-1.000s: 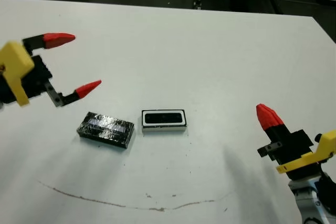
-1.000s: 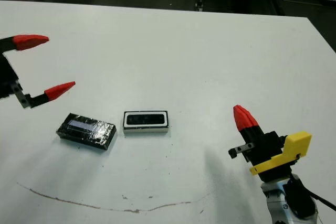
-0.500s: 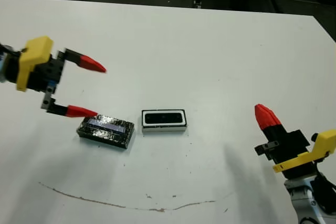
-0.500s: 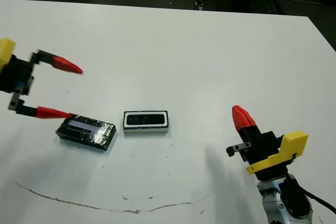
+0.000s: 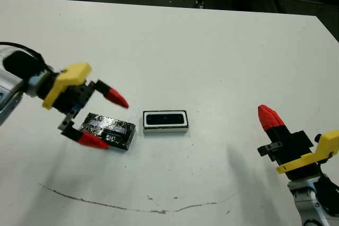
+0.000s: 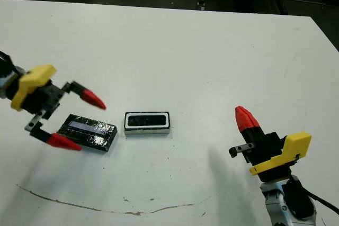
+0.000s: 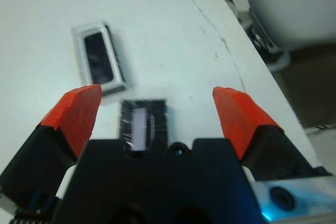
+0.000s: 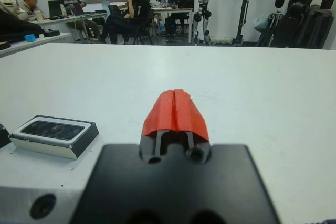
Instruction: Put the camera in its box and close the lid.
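Observation:
The black shiny-wrapped lid (image 5: 112, 128) lies flat on the white table, left of the box (image 5: 165, 128). The box is a small white-walled tray, and the glossy black camera (image 5: 165, 118) lies inside it. My left gripper (image 5: 104, 119) is open and straddles the lid's left end, one red fingertip (image 5: 116, 98) on the far side and the other at the near edge. The left wrist view shows the lid (image 7: 143, 127) between the fingers and the box (image 7: 100, 64) beyond. I cannot tell whether a finger touches the lid. My right gripper (image 5: 269, 117) is shut on nothing, well right of the box.
A thin dark scratch (image 5: 132, 205) curves across the table near the front edge. In the right wrist view, people (image 8: 126, 14) sit at desks beyond the table, with standing robots (image 8: 307, 3) at the back. The table's near edge (image 7: 231, 61) shows in the left wrist view.
My left gripper has swung right and down from the table's left side, and its open fingers now bracket the lid. The right gripper, box and lid have stayed put.

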You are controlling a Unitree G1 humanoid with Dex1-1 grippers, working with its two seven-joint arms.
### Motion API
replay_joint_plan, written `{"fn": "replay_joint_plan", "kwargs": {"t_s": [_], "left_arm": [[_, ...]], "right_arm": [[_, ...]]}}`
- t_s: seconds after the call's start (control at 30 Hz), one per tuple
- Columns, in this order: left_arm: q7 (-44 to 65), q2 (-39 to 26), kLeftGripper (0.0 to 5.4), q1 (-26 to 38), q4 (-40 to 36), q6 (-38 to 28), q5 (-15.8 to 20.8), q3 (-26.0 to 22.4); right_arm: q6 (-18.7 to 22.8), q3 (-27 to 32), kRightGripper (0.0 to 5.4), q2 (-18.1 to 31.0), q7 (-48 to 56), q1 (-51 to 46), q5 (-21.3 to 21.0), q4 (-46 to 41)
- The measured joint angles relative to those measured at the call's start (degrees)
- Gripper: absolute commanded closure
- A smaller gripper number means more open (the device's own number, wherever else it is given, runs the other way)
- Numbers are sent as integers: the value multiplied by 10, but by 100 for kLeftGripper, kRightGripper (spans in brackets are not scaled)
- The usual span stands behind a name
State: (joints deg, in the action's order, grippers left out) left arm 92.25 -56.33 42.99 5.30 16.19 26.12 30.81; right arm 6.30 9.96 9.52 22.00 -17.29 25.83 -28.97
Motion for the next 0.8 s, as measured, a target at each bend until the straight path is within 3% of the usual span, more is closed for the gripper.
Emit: {"fn": "replay_joint_plan", "kwargs": {"t_s": [0.1,0.27,0.8], "left_arm": [[0,2,0,-2,-11,13,-33,-2],[-1,24,0,-24,-6,-19,-70,-28],[-2,72,0,-36,40,-18,-119,-77]], "right_arm": [[0,0,539,1,2,1,5,0],[0,0,539,6,2,3,6,1],[-5,3,539,12,11,5,16,13]]}}
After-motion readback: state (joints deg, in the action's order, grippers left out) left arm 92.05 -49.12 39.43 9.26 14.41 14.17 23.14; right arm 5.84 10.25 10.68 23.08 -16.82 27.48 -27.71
